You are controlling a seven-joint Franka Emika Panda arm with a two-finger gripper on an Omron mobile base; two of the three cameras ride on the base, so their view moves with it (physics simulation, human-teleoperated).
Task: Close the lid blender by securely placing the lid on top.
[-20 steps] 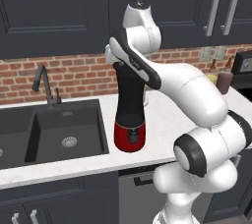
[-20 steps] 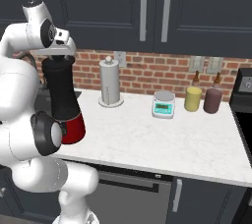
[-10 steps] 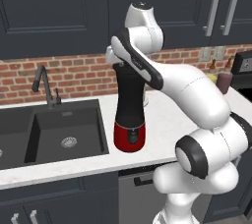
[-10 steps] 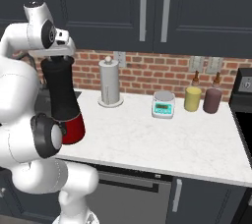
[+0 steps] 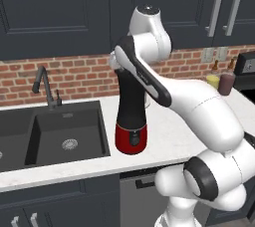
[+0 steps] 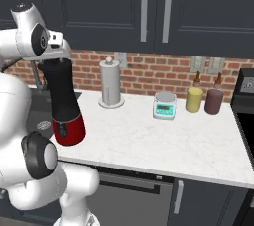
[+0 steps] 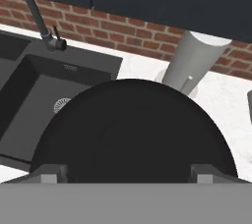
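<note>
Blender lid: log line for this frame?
stage: lid placement | hand: directly over blender top | lid: black disc under hand | seated: cannot tell | hand open/shut: cannot tell

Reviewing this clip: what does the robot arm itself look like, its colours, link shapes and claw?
The arm is glossy white, built of thick rounded links with dark grey to black bands and caps at the joints. No cables or markings can be made out. In the hand view the claw ends in two small dark grey, blocky fingertips.
</note>
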